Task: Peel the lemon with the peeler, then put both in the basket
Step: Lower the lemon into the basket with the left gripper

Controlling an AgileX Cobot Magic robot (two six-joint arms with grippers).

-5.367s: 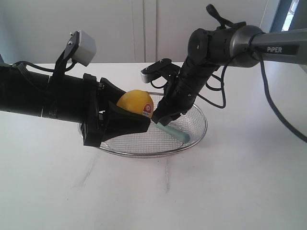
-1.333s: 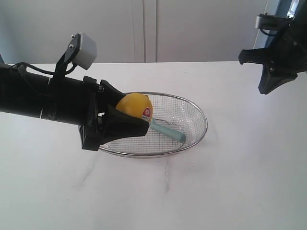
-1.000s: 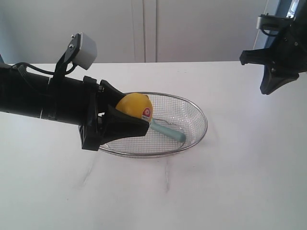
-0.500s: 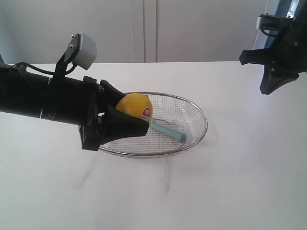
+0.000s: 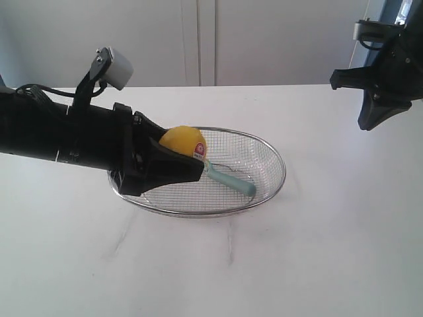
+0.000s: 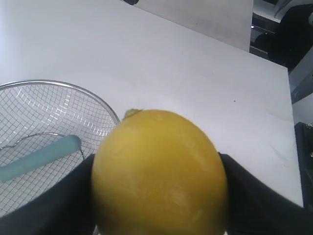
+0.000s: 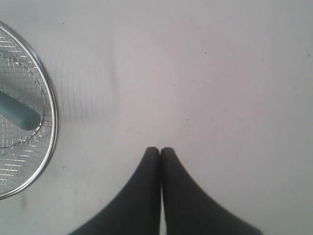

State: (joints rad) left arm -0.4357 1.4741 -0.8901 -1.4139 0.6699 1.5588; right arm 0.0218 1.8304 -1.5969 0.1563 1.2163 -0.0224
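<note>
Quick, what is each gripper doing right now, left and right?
Left gripper: closed on the lemon.
Right gripper: closed, holding nothing.

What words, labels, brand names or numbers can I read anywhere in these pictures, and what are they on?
Only one label shows: a red-and-white sticker on the round yellow lemon, its print too small and blurred to read.
No other word, brand, number or sign is visible in any view.
</note>
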